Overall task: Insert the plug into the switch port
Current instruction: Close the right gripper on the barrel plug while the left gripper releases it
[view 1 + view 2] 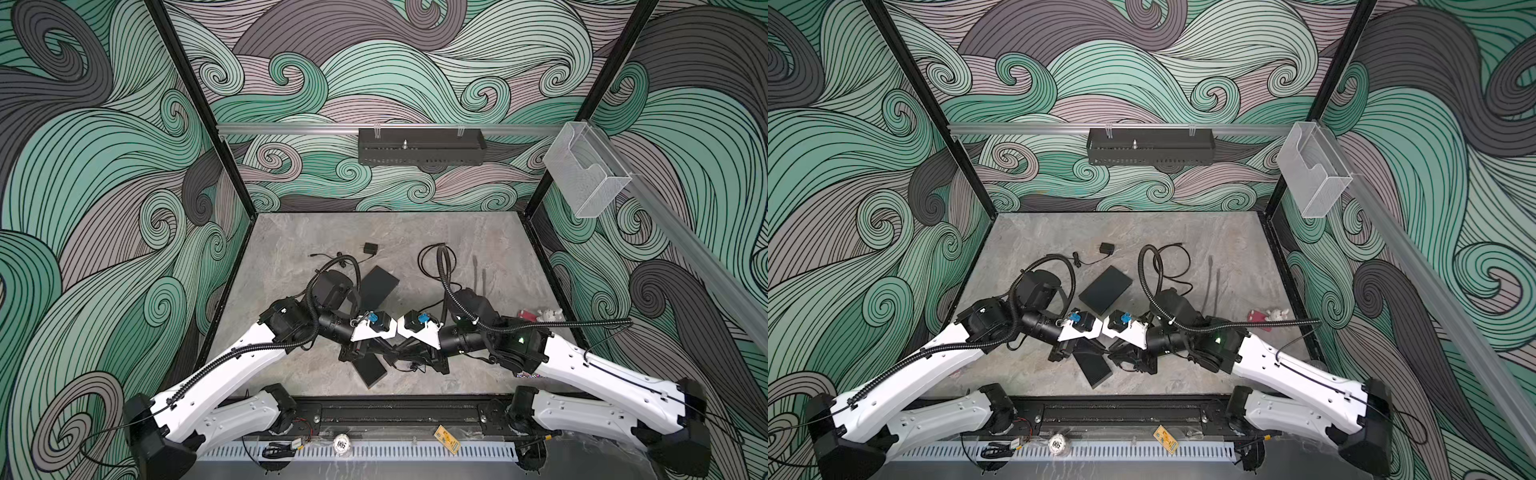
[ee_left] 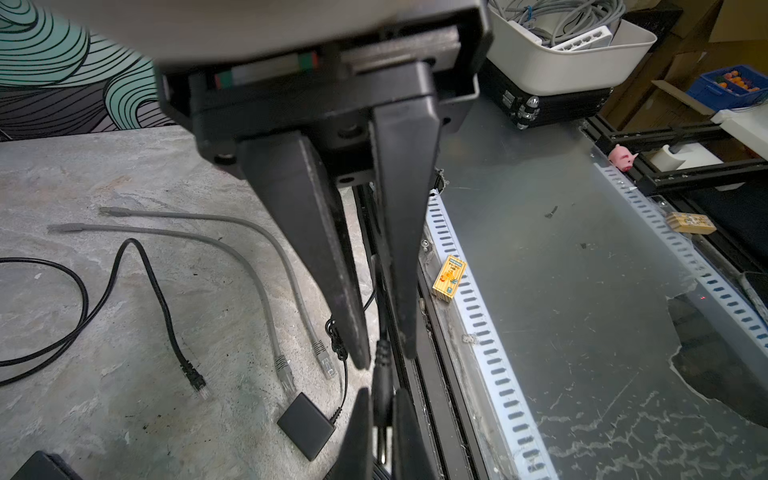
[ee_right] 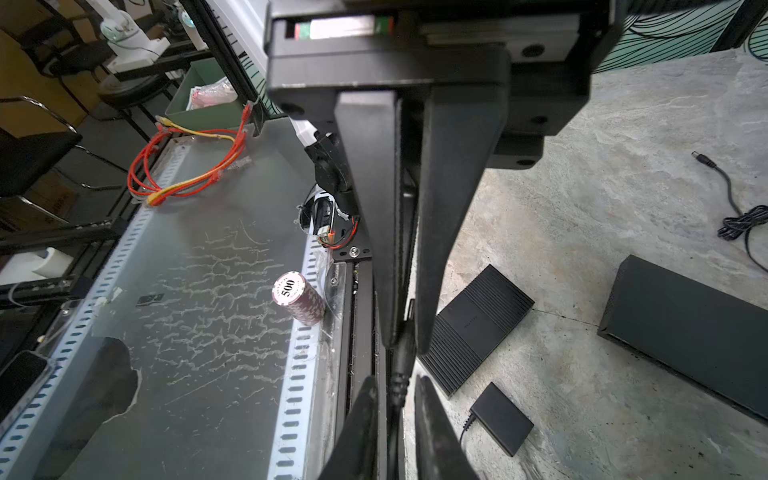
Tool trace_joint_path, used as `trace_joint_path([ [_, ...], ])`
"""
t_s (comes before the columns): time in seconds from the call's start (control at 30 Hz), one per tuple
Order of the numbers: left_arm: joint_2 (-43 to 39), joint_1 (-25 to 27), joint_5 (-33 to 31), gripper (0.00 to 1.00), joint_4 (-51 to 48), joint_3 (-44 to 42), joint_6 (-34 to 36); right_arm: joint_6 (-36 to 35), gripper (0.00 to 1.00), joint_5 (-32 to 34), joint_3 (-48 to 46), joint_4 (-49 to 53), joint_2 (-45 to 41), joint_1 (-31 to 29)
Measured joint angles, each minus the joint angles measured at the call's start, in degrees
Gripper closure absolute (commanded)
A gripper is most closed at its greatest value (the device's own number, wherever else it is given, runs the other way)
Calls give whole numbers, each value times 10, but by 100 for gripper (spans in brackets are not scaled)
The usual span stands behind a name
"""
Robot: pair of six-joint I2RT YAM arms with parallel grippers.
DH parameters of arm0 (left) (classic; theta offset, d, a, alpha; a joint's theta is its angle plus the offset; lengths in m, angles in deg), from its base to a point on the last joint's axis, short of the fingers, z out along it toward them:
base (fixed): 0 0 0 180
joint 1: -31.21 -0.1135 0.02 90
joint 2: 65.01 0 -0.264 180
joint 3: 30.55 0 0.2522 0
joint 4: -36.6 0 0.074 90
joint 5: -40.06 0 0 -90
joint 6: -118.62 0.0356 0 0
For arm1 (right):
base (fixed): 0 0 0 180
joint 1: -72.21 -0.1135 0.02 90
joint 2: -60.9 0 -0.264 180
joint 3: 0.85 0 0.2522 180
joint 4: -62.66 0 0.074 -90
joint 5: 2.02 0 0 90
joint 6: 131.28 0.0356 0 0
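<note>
While my left gripper (image 2: 385, 360) pinches the plug (image 2: 381, 376) at its ribbed neck, my right gripper (image 2: 382, 394) faces it tip to tip, jaws narrow around the barrel; whether they press, I cannot tell. In the left wrist view the plug hangs clear of the table (image 2: 124, 174), with grey cables (image 2: 284, 365) and an adapter (image 2: 307, 424) lying on the stone beyond.

In the right wrist view the plug spans the gap between both grippers. A small switch (image 3: 478, 328) lies nearest and a big switch (image 3: 685, 332) farther off. No port shows, so which one takes the plug I cannot tell.

In both top views the grippers meet toward the table's 6 o'clock edge. The big switch sits near centre, the small switch at its 6 o'clock, the grey cables at its 3 o'clock.

I judge the plug light and stiff, its smooth moulding apt to swivel between pads, its cord limp. It is best held on the moulded body behind the metal tip, never by the cord. The tabletop is grey, stone-look, matte and flat. Swirl-patterned walls (image 1: 374, 83) close three sides, leaving little room to swing.
</note>
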Motion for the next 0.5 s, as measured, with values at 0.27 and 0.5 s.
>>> trace_joint_path([
  [0.27,6,0,0,100,2,0,-7,2,98,24,0,9,0,-6],
  [0.5,3,0,-15,1,31,-3,-47,5,100,39,0,10,-6,-6],
])
